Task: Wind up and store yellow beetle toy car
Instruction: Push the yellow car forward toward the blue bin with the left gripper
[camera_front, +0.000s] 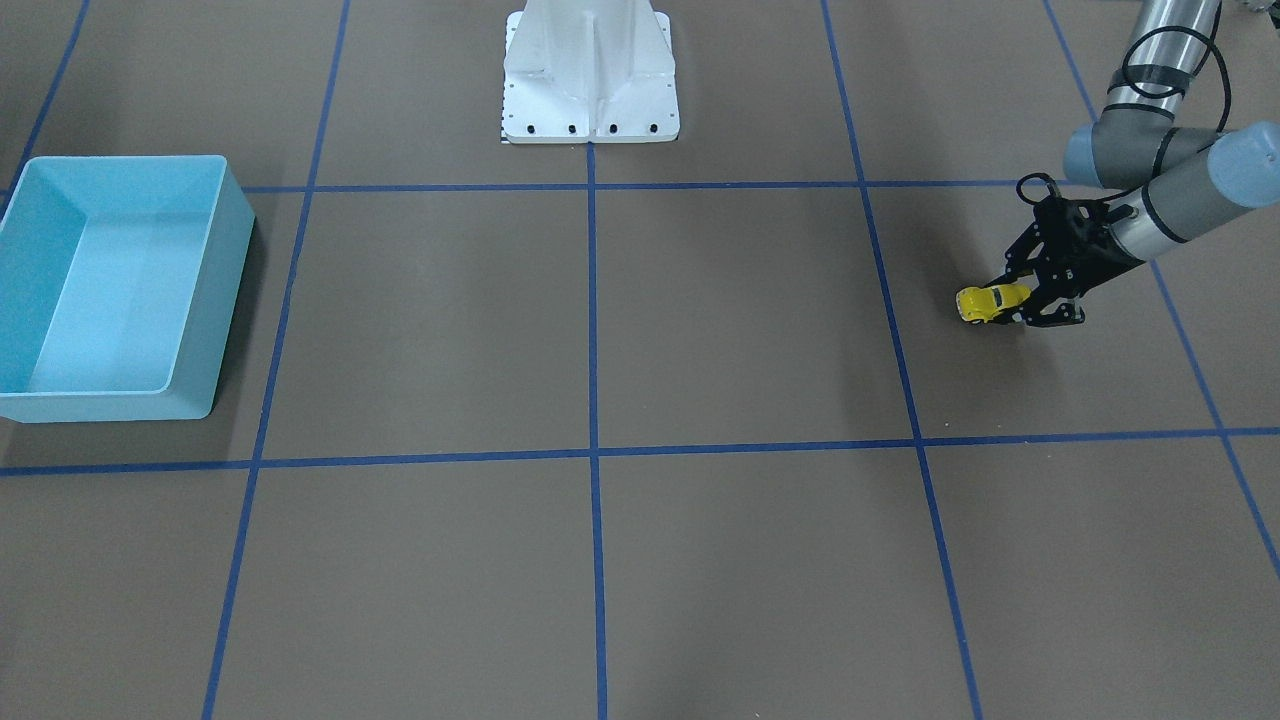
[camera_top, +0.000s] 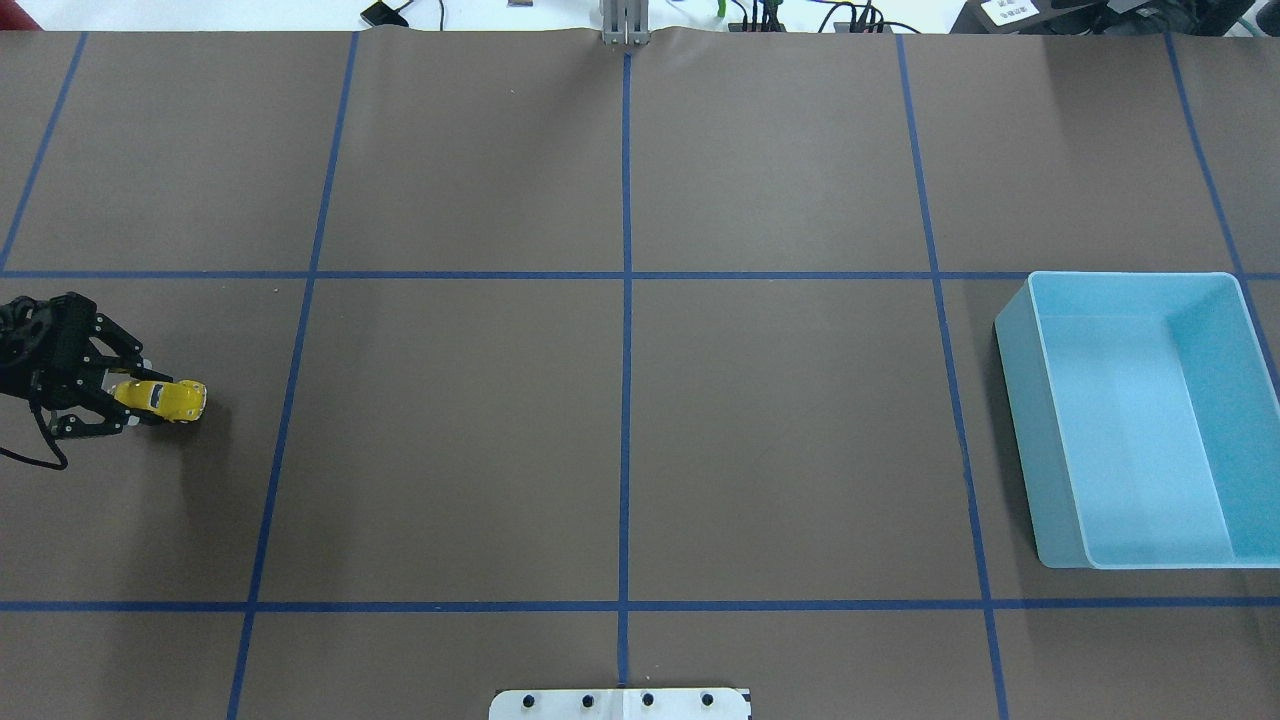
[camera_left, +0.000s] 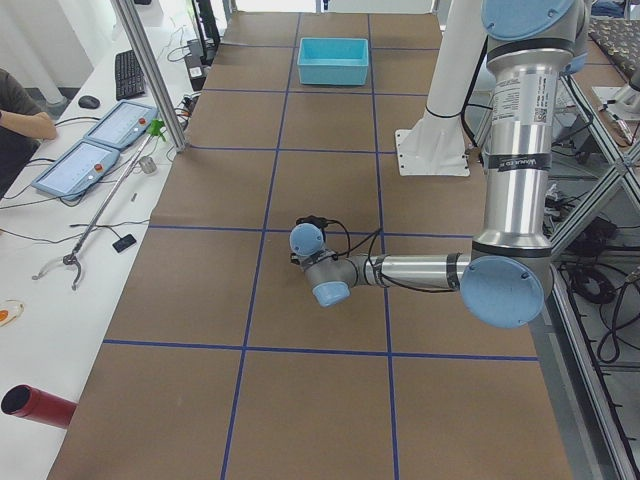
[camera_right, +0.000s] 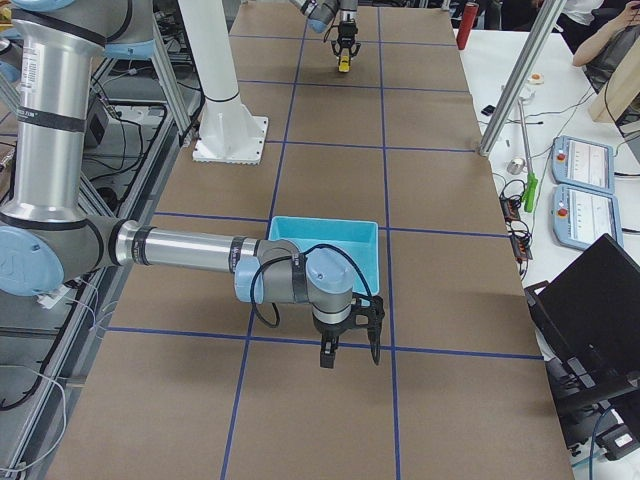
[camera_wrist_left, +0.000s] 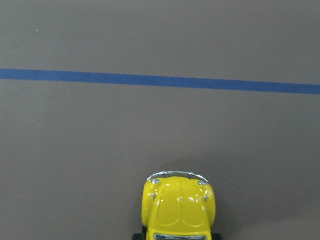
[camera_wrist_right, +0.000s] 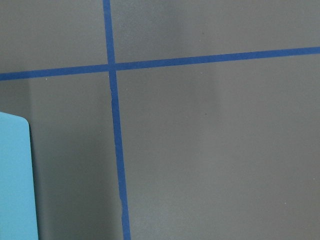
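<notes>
The yellow beetle toy car is at the table's end on my left, nose pointing toward the middle of the table; it also shows in the overhead view. My left gripper is shut on its rear half and holds it low over the brown surface. I cannot tell whether the wheels touch. The left wrist view shows the car's hood. The light blue bin stands empty at the far right end. My right gripper hangs beside the bin's near side; it is open.
The white robot base stands at the table's middle back edge. Blue tape lines divide the brown surface into squares. A corner of the bin shows in the right wrist view. Operators' desks with tablets run along the far side.
</notes>
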